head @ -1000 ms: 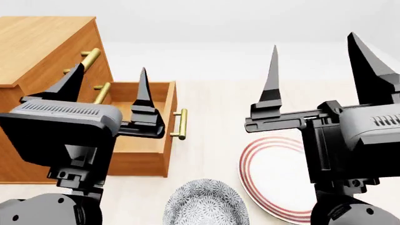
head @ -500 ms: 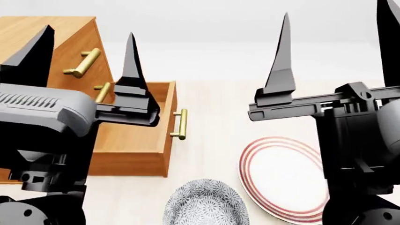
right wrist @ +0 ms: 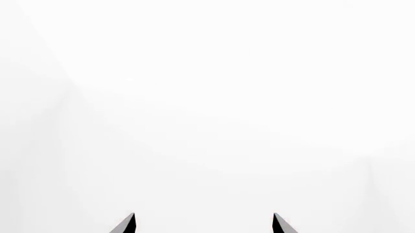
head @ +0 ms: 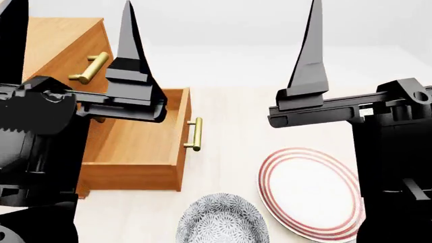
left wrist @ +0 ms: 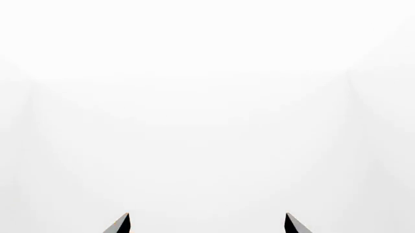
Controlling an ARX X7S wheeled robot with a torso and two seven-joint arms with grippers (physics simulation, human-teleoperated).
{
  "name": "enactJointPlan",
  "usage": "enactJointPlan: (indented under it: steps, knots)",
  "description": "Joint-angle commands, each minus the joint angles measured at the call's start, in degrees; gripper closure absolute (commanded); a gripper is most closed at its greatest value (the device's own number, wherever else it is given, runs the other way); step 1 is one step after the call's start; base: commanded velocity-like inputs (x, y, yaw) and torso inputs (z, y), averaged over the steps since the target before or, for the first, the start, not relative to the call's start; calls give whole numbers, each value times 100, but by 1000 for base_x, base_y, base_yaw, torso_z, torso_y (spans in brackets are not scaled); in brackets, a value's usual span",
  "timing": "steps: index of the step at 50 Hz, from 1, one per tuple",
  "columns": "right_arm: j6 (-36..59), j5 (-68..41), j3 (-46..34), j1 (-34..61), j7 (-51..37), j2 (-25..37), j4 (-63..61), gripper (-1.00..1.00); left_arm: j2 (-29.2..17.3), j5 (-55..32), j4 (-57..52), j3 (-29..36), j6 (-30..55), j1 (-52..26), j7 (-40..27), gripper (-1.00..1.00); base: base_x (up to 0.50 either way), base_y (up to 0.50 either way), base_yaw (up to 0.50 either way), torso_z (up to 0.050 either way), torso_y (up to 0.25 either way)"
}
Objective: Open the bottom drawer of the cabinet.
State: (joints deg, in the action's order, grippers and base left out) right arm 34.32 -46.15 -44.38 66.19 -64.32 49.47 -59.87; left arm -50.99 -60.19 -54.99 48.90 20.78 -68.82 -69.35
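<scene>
Head view gives you one cabinet (head: 57, 43) at the far left of the desk (head: 236, 111), orange-brown wood, with two brass bar handles in sight: one on an upper drawer front (head: 91, 67) and one on the bottom drawer (head: 138, 152). A third handle you cannot make out behind your left arm. The bottom drawer stands pulled well out of the cabinet body, its box open to the top and nothing lying inside that you can see. It sticks out toward the right of the view, away from the cabinet front, and its front panel faces right; the drawer's handle (head: 195, 134) runs along that panel, from far to near.

On the desk you have one plate (head: 307, 195) with red rings, to the right of the drawer and apart from it, and one grey speckled bowl (head: 223, 220) at the near edge, just beside the plate's left rim.

You have two grippers, both raised and pointing up. The left gripper (head: 68, 30) has its jaws spread wide with nothing between them. The right gripper (right wrist: 203, 224) shows two fingertips set wide apart in its wrist view, also holding nothing; in head view only one right finger (head: 310, 55) falls inside the frame. Both wrist views show only blank white beyond the tips.
</scene>
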Motion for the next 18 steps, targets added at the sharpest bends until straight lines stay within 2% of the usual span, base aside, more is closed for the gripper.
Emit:
enactJointPlan:
  steps: [1,6,18]
  knots:
    - [-813,-625,-1952,1934,-1129,558,-9,-100,-2,-223,-153,-72,153,-295,-146,-100,0,0,0,0,0]
    - [-1011,-764,-2462,2459,-1348,617,-2,-100,-6,-237,-168,-76,156,-318,-152,-100,0,0,0,0,0]
    - [-1394,-712,-3109,2921,-1564,749,-4,-100,8,-143,-172,-24,100,-238,-129,-100,0,0,0,0,0]
